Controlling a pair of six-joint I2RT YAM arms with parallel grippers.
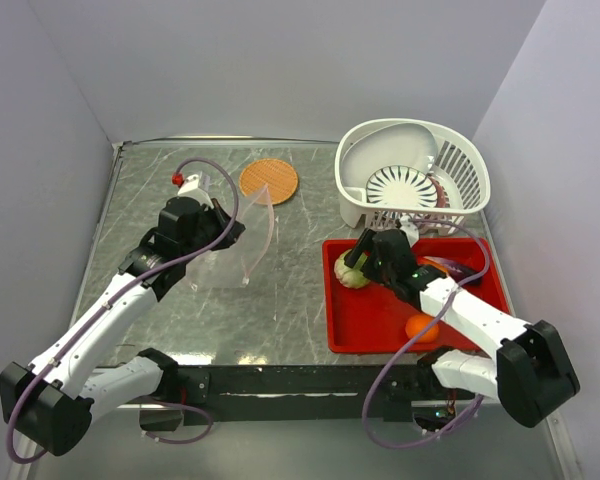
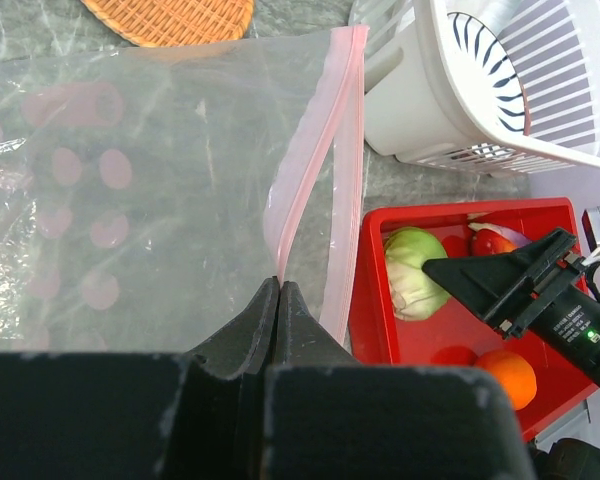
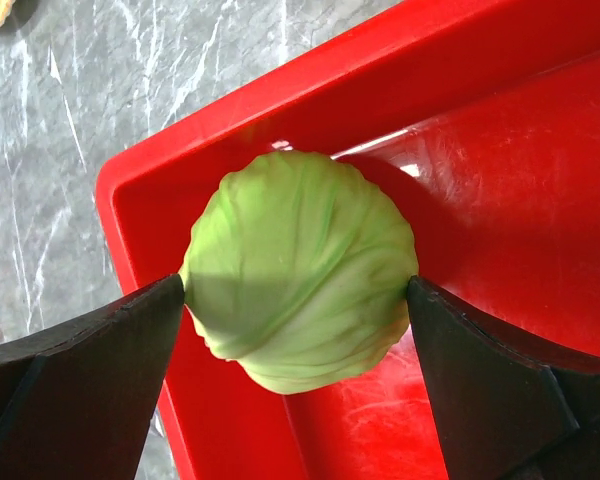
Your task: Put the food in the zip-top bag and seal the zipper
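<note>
Left claw (image 2: 280,288) clamped tight, right claw (image 3: 296,300) agape

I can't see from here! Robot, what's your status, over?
Left gripper shut on zip-top bag mouth edge, mouth held open. Right gripper open, straddling cabbage in red tray. Bag empty; nothing between tray and bag.

I see the clear zip-top bag (image 1: 232,238) standing upright on the table's left half, its pink zipper (image 2: 318,150) parted. The pale green cabbage (image 3: 298,270) sits in the red tray's (image 1: 365,322) far-left corner. The orange ball (image 1: 421,327) lies by the tray's near edge.
</note>
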